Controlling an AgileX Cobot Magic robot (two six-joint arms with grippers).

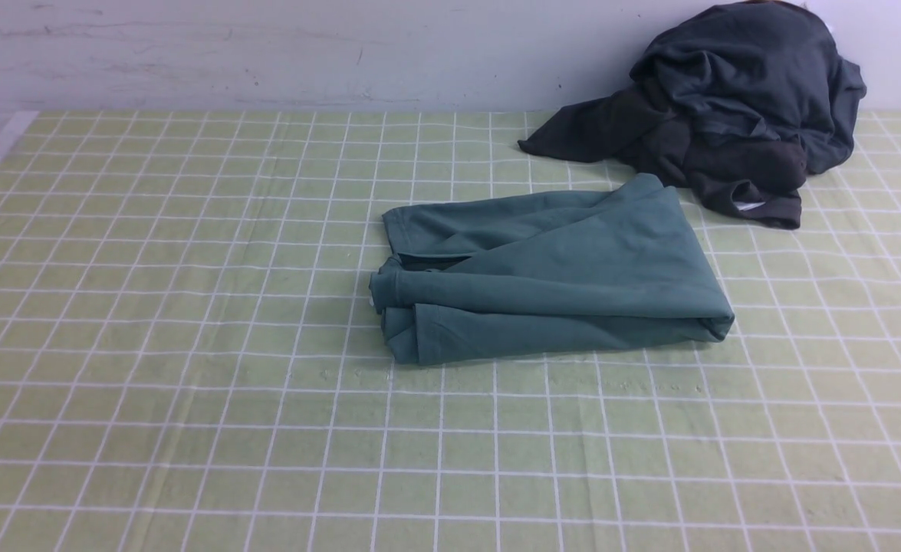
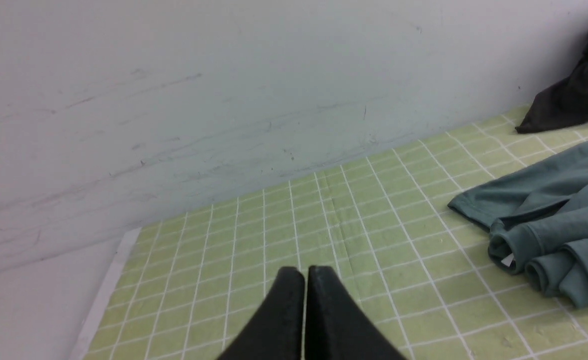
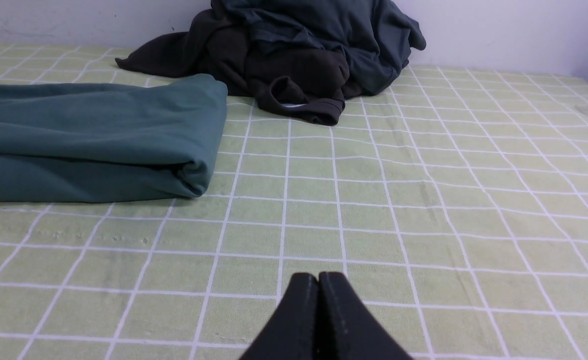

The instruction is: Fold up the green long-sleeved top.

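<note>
The table (image 1: 151, 345) with its green checked cloth meets a pale wall. You see the green long-sleeved top (image 1: 550, 280) folded, ahead of both pincers, touching neither. The left pincer (image 2: 306, 272) and right pincer (image 3: 318, 278) are pressed together, empty. Dark garments (image 1: 734, 107) lie beyond

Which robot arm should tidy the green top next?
Probably the left. The green top looks folded, but its loose, uneven layers face the left gripper; the right gripper faces a neat fold.

green long-sleeved top (image 1: 565, 268): 1 | dark garment heap (image 1: 734, 107): 1 | grippers: left gripper (image 2: 305, 272), right gripper (image 3: 318, 277): 2
</note>
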